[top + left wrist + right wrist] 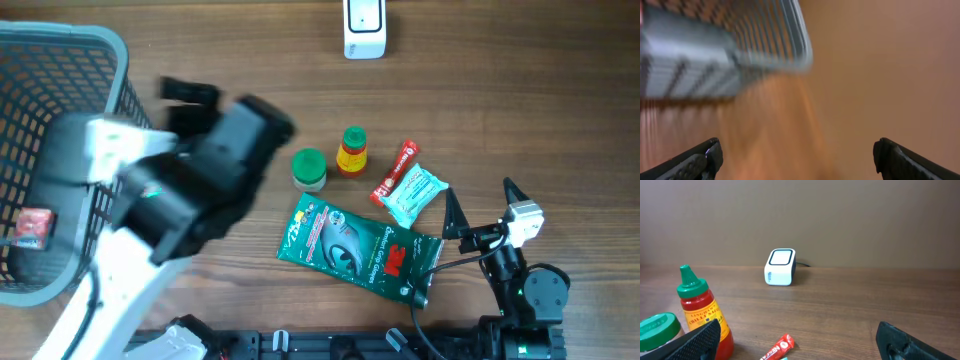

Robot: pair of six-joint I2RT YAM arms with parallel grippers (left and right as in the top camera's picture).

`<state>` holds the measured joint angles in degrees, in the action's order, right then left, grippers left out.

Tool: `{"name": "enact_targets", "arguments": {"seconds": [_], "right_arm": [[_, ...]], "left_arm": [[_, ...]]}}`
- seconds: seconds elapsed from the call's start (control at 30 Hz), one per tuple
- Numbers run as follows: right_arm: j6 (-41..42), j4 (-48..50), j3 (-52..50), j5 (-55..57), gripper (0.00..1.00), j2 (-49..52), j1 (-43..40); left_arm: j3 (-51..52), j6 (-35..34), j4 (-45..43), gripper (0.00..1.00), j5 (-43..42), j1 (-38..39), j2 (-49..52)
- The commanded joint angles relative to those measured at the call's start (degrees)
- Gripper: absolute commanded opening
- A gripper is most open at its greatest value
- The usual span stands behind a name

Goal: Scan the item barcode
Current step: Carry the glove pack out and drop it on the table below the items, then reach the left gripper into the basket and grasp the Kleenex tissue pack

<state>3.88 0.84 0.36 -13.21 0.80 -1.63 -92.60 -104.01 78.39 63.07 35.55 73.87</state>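
Left end effector point(797, 152) gapes near basket point(100, 42) — one red packet point(32, 228) inside.

Overhead, the left arm point(190, 190) is a smear, its fingers impossible to pick out; the basket point(60, 60) runs off the left edge, and the red packet point(33, 228) inside is too small to read. The left wrist view is blurred throughout — basket mesh streaked, only the tips of the left fingers point(697, 162) above the bottom edge. In the right wrist view the green-lidded jar point(657, 327), red sachet point(777, 349) and right fingers point(697, 340) are cut off at the bottom.
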Motion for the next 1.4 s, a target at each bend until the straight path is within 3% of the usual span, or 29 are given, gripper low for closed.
{"name": "enact_targets", "arguments": {"seconds": [0.0,0.1,0.17,0.3,0.37,0.43,0.73,0.83,1.07,1.37], "right_arm": [[0.74,0.11,-0.07,0.79,1.0,-0.26,0.28],[0.74,0.11,-0.07,0.79,1.0,-0.26,0.28],[0.74,0.11,-0.07,0.79,1.0,-0.26,0.28],[0.76,0.11,-0.07,0.79,1.0,-0.26,0.28],[0.74,0.11,-0.07,0.79,1.0,-0.26,0.28],[0.76,0.11,-0.07,0.79,1.0,-0.26,0.28],[0.74,0.11,-0.07,0.79,1.0,-0.26,0.28],[0.74,0.11,-0.07,0.79,1.0,-0.26,0.28],[0.74,0.11,-0.07,0.79,1.0,-0.26,0.28],[0.74,0.11,-0.07,0.79,1.0,-0.26,0.28]], "left_arm": [[-0.26,4.98,-4.85,1.0,5.68,-15.98,-3.34],[-0.26,22.73,-17.49,1.0,1.75,-30.56,-3.26],[-0.26,29.97,-22.84,1.0,-5.03,-38.77,-2.16],[-0.26,31.82,-23.28,0.92,-24.22,-55.3,1.84],[-0.26,31.82,-21.29,0.79,-29.4,-60.92,4.83],[-0.26,31.85,-18.86,0.75,-30.16,-64.59,8.59],[-0.26,39.39,-18.1,0.83,-30.05,-69.51,24.3],[-0.26,43.52,-18.99,0.78,-29.79,-69.59,28.92],[-0.26,43.82,-18.58,0.64,-26.99,-69.57,35.74],[-0.2,45.27,-17.09,0.66,-25.03,-69.59,44.37]]}}
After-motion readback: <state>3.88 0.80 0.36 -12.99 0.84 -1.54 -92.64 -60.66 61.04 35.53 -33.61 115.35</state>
